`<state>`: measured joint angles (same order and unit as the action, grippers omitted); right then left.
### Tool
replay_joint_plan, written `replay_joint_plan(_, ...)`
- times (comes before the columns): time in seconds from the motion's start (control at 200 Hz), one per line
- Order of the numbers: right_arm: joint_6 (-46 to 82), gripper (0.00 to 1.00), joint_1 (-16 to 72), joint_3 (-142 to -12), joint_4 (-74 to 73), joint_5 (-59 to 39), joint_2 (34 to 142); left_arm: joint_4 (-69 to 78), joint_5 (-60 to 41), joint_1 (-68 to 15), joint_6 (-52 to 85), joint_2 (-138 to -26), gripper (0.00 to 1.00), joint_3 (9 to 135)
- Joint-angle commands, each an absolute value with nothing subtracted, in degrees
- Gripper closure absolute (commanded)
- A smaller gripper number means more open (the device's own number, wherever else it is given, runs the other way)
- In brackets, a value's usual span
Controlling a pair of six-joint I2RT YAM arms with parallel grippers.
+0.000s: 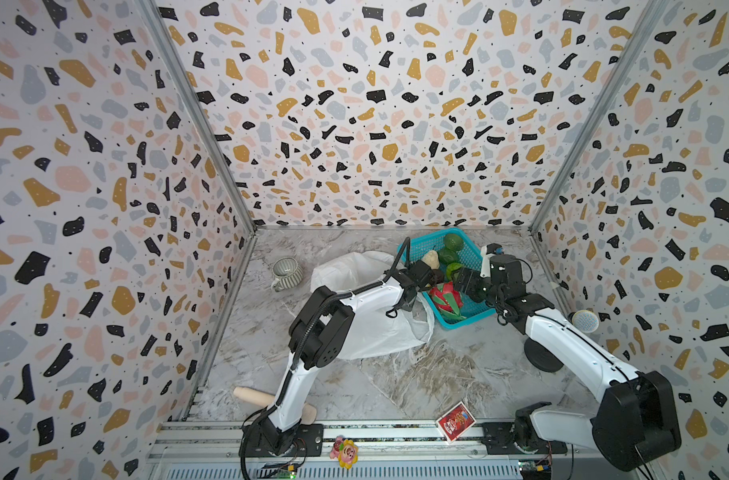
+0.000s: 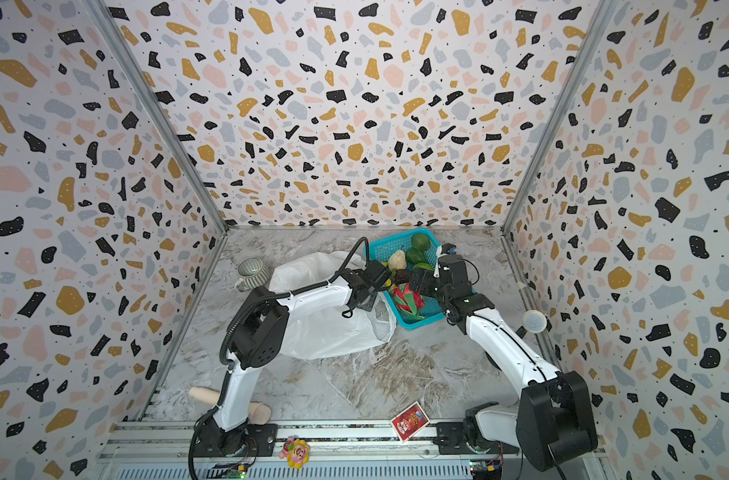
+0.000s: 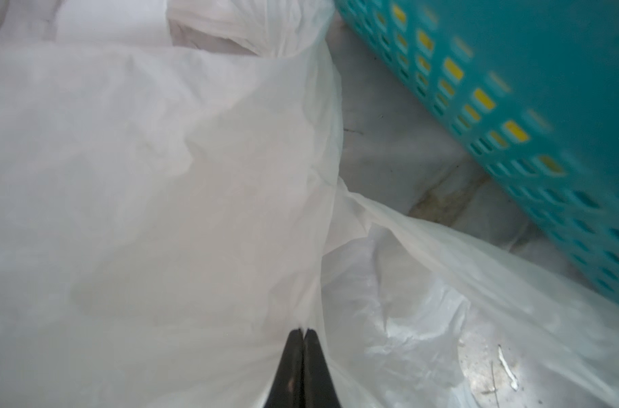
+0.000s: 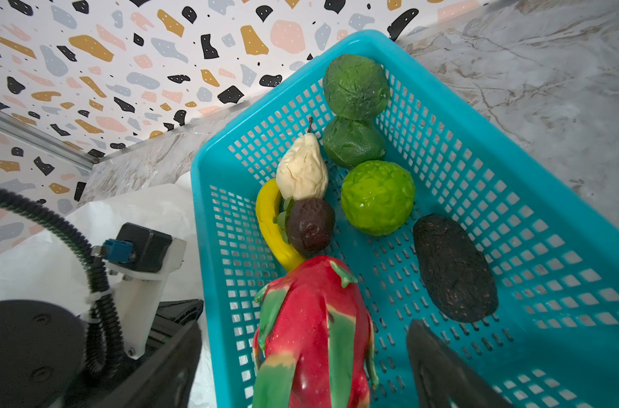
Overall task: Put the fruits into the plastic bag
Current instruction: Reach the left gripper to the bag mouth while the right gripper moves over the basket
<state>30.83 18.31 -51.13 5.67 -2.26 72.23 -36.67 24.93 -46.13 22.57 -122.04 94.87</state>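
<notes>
The left pincer (image 3: pixel 302 333) is clamped shut on the bag (image 3: pixel 160 176) rim, with the basket (image 3: pixel 530 88) near its tips. The right pincer (image 4: pixel 306 328) stands wide above the basket, its jaws higher than the dragon fruit (image 4: pixel 315 293), touching neither flank. Beyond its tips lie the banana (image 4: pixel 267 219), cream pear (image 4: pixel 302 169), brown oval (image 4: pixel 311 226) and green fruits (image 4: pixel 377 197). The black oval (image 4: pixel 454 268) lies just ahead of one jaw.

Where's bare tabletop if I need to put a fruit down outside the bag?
The widest bare marble tabletop lies in front of the plastic bag, between the rolling pin and the red card pack. A smaller strip runs behind the mug. It is crowded where the bag meets the basket.
</notes>
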Motion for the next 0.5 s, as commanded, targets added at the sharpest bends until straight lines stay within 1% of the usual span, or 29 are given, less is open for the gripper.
replay_joint_plan(0.0,30.1,0.1,18.3,-54.2,6.8,-3.0,70.5,-34.2,27.3,-45.7,18.8,-114.0,1.0,92.1)
replay_joint_plan(0.1,30.0,0.1,18.4,-54.6,7.0,-3.4,70.5,-32.0,23.6,-43.9,17.7,-107.4,1.0,88.2)
replay_joint_plan(0.29,28.9,0.11,19.0,-55.2,6.1,-6.2,71.1,-25.2,10.6,-38.1,16.5,-93.8,1.0,77.8)
replay_joint_plan(0.385,27.3,0.11,20.8,-55.8,4.9,-8.8,71.9,-21.4,4.3,-36.1,14.8,-87.3,1.0,72.9)
replay_joint_plan(0.496,26.5,0.11,23.1,-56.8,4.0,-11.1,73.3,-18.7,0.1,-34.0,14.1,-81.2,1.0,69.0)
